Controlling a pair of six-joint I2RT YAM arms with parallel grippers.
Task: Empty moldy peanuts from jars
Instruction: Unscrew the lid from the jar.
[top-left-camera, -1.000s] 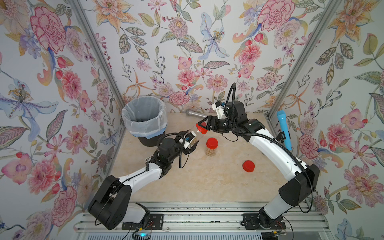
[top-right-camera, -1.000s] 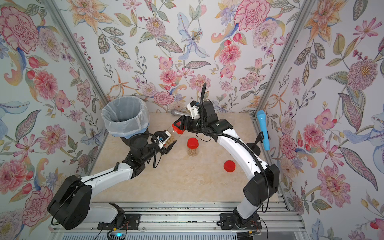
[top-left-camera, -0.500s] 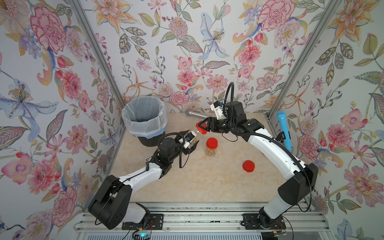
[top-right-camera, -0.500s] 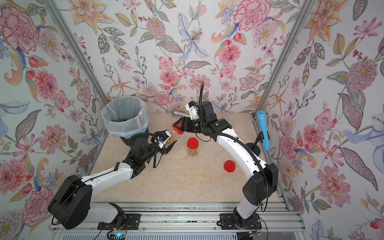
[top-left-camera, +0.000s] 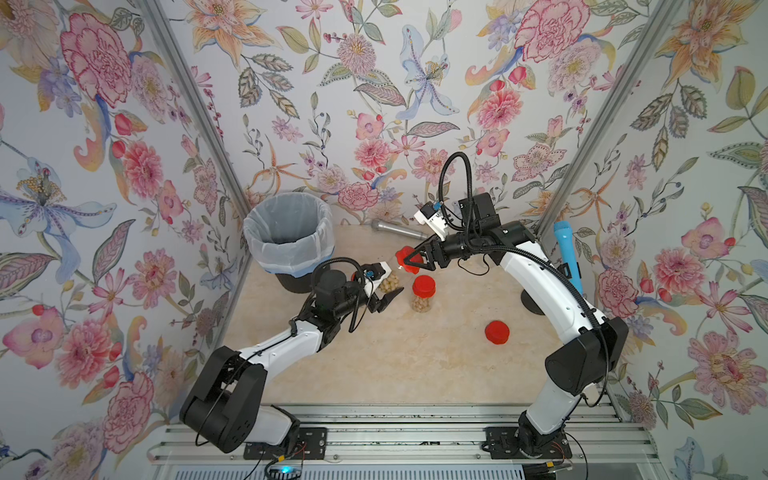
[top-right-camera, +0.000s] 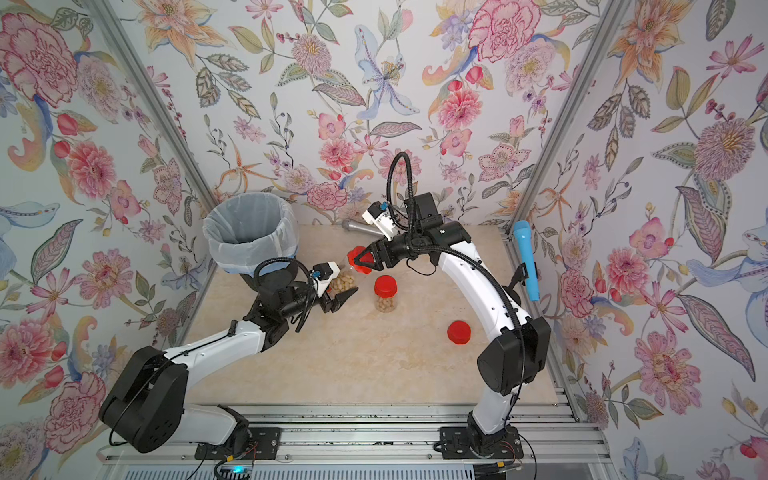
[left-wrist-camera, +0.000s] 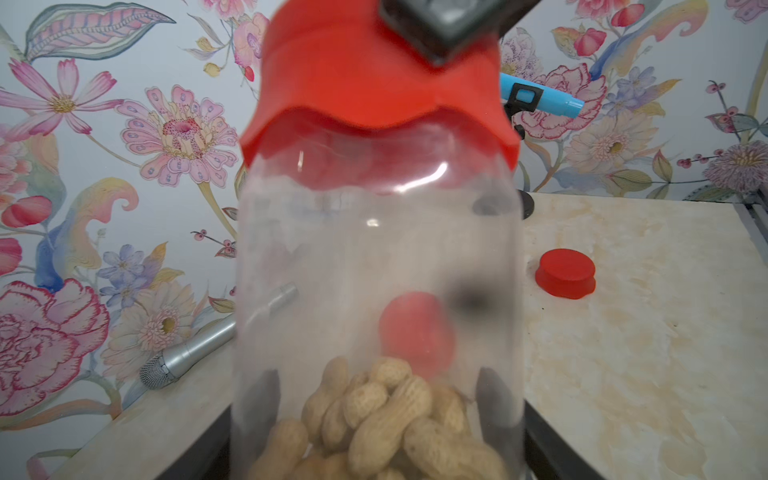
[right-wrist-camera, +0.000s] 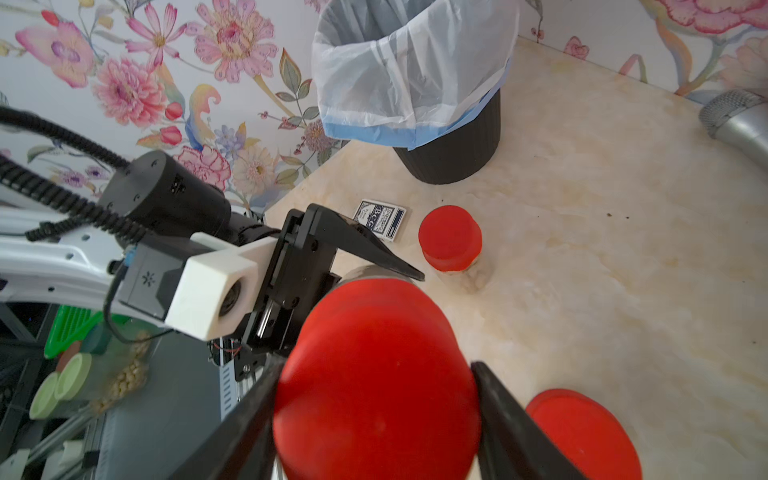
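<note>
The left gripper (top-left-camera: 385, 286) clamps its jaws on the body of a small clear plastic jar (left-wrist-camera: 374, 249), held tilted above the beige marbled tabletop (top-left-camera: 415, 365), with pale tan peanuts in their shells (left-wrist-camera: 386, 415) heaped at its base. The right gripper (right-wrist-camera: 378, 365) pinches that jar's round bright red screw lid (left-wrist-camera: 374, 70) between its jaws. A second red-lidded clear jar (top-left-camera: 423, 296) of peanuts stands upright on the tabletop just beside them.

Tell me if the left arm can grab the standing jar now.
Probably not: the left gripper is shut on another jar, though the standing jar sits close by, unblocked.
</note>
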